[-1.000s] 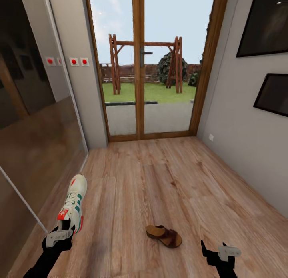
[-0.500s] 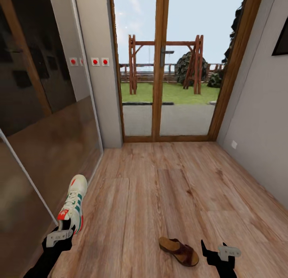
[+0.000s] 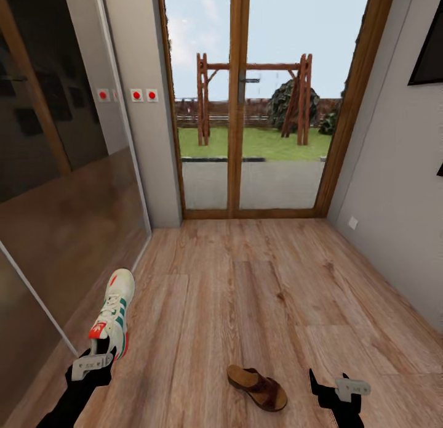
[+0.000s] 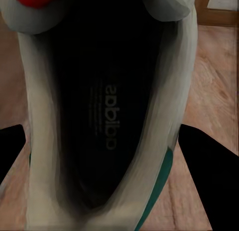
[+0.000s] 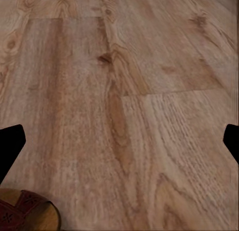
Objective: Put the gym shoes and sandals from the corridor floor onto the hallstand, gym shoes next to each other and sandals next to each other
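My left gripper (image 3: 101, 354) is shut on the heel of one gym shoe (image 3: 112, 314), a cream-white sneaker with green stripes, held above the corridor floor (image 3: 246, 292) at the lower left. In the left wrist view the gym shoe's dark opening (image 4: 107, 116) lies between the fingers of the left gripper (image 4: 119, 151). One brown sandal (image 3: 257, 388) lies flat on the floor just left of my right gripper (image 3: 332, 385), which is open and apart from it. In the right wrist view the sandal (image 5: 25, 213) sits beside the open right gripper (image 5: 119, 141). The hallstand is out of view.
A glass double door (image 3: 237, 108) with a wooden frame closes the corridor's far end. A dark mirrored sliding panel (image 3: 55, 169) runs along the left side and a grey wall (image 3: 394, 200) along the right. Bare plank floor stretches ahead.
The whole view has swung left and then partly back, so the camera has moved. Both grippers stay in the same place in the picture, and the shoe stays in the left gripper.
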Controlling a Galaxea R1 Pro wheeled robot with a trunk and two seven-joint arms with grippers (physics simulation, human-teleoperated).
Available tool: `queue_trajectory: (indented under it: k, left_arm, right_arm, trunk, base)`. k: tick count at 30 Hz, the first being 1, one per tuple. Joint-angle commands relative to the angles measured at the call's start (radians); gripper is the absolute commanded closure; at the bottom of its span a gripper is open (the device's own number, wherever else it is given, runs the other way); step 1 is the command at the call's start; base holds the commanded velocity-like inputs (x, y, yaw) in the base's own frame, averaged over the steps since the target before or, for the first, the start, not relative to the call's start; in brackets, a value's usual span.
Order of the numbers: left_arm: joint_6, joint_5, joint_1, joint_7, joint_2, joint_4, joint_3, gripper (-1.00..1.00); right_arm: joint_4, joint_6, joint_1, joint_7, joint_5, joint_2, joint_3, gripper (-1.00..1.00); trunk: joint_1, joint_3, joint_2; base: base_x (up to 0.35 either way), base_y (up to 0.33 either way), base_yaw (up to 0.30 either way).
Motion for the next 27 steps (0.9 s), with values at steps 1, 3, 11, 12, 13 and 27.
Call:
queue_trajectory:
  k: [1,3,11,12,13,27]
  left_arm:
    - [-0.003,-0.003,-0.001,-0.006,0.000,0.000,0.003,1.00]
    - [-0.003,-0.003,-0.001,-0.006,0.000,0.000,0.003,1.00]
    - [-0.002,-0.003,-0.001,-0.006,0.001,0.000,0.003,1.00]
    - [-0.002,-0.003,-0.001,-0.006,0.001,0.000,0.003,1.00]
    - [-0.002,-0.003,-0.001,-0.006,0.001,0.000,0.003,1.00]
    - [-0.002,-0.003,-0.001,-0.005,0.001,0.000,0.004,1.00]
  right_arm:
    - [0.001,-0.003,-0.001,0.008,0.006,0.001,-0.009,-1.00]
    - [0.001,-0.003,-0.001,0.008,0.005,0.001,-0.009,-1.00]
    - [0.001,-0.003,-0.001,0.008,0.004,0.001,-0.010,-1.00]
    - [0.001,-0.003,-0.001,0.008,0.004,0.001,-0.010,-1.00]
    - [0.001,-0.003,-0.001,0.008,0.004,0.001,-0.010,-1.00]
    - [0.002,-0.003,-0.001,0.008,0.004,0.002,-0.010,-1.00]
  trunk:
    - [0.000,-0.001,0.000]
    - [0.000,-0.001,0.000]
    - [0.000,-0.001,0.000]
    - [0.000,-0.001,0.000]
    - [0.000,-0.001,0.000]
    - [0.000,-0.001,0.000]
  base:
    - [0.000,-0.273,0.000]
    - [0.000,-0.273,0.000]
    - [0.000,-0.274,0.000]
    - [0.000,-0.274,0.000]
    - [0.000,-0.274,0.000]
    - [0.000,-0.274,0.000]
